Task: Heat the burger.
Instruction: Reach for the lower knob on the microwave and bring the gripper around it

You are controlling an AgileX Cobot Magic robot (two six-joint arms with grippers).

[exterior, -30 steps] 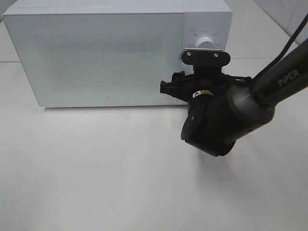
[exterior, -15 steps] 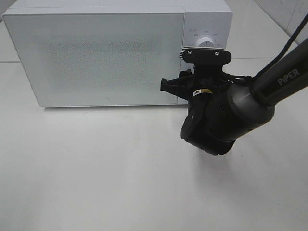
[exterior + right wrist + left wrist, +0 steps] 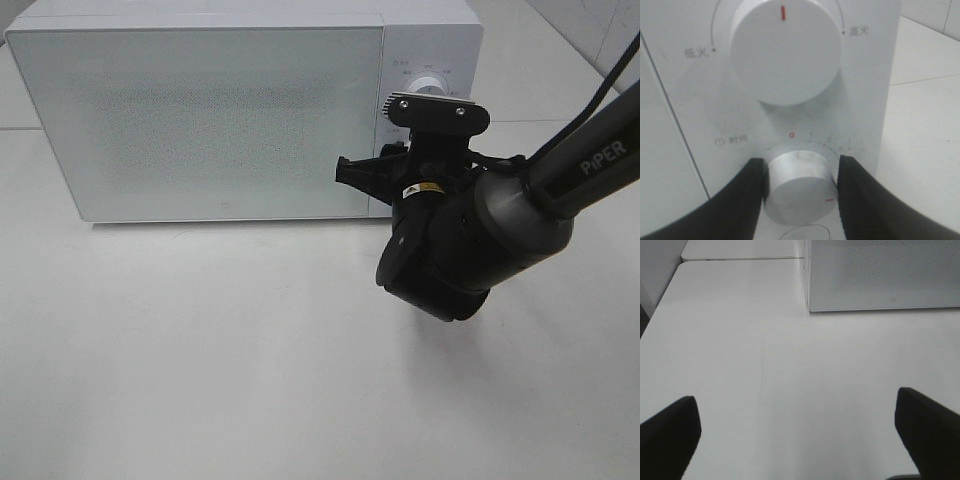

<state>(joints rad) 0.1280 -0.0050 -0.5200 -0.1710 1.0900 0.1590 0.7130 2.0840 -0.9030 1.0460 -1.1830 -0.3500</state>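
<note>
We find the right gripper [image 3: 801,170] clasped on the lower knob [image 3: 799,192], one finger against each side. The upper knob [image 3: 785,50] sits above it on the microwave [image 3: 200,120], whose door is closed. The left gripper [image 3: 795,400] hangs spread wide over the table [image 3: 740,340]. The burger shows in no view; we cannot tell where it is.

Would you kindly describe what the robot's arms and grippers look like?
The right arm is a dark grey tube lettered PiPER in white, with a bulbous black wrist, a yellow label and a black cable. Left gripper fingers and right gripper fingers are matte black.
</note>
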